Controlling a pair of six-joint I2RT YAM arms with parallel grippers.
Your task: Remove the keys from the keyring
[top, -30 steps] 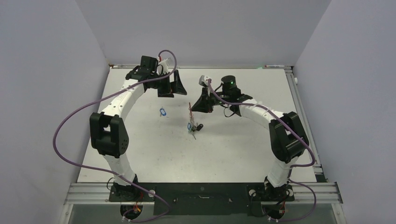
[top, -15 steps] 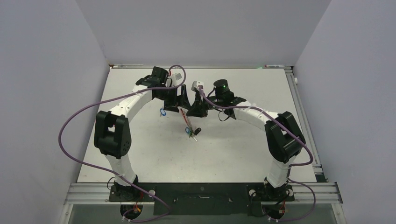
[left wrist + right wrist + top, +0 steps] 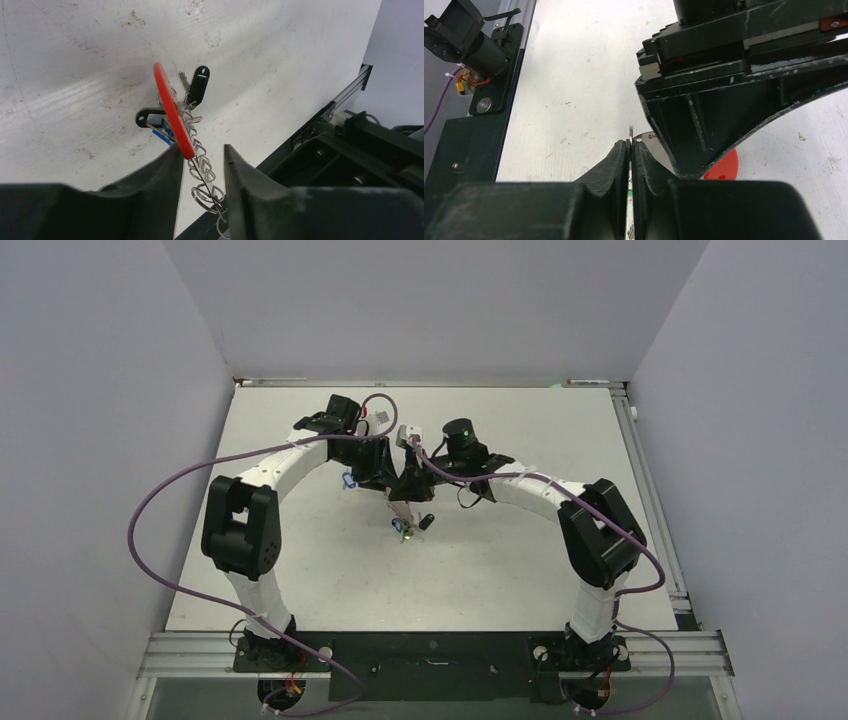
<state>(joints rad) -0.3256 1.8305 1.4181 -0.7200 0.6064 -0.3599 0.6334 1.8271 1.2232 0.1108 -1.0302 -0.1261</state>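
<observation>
**Operator:** Where is the thin keyring, part bright red, part silvery-grey metal?

**Technician:** The keyring [image 3: 172, 116] sits near the middle of the white table top [image 3: 520, 570], tilted, with its upper end between the two grippers. The bunch of small metal keys [image 3: 408, 527], with black and blue plastic tags, gathers at its low end, down at the table surface. Contact with the table cannot be confirmed.

**Operator:** Condition of the right gripper?

**Technician:** The right gripper [image 3: 630, 147] has its jaws closed to a hairline gap and pinches the silvery wire of the keyring edge-on.

**Operator:** And the left gripper?

**Technician:** The left gripper [image 3: 201, 150] has its jaws partly apart. The red end of the keyring and a chain of silvery loops [image 3: 200, 172] pass through the gap. The red end lies against the inner edge of one finger [image 3: 155, 185], apart from the other. Nothing is clamped.

**Operator:** Edges and room to move?

**Technician:** The two gripper bodies are just beside each other above the keyring. A loose blue-tagged key [image 3: 349, 480] lies on the table just beside the left gripper. White surface shows between the bunch and the black rail [image 3: 430, 650] at the near edge, and between it and the side rail [image 3: 650, 490]. Both rails are well apart from the keys. Grey walls [image 3: 100, 440] close the left, right and far edges.
</observation>
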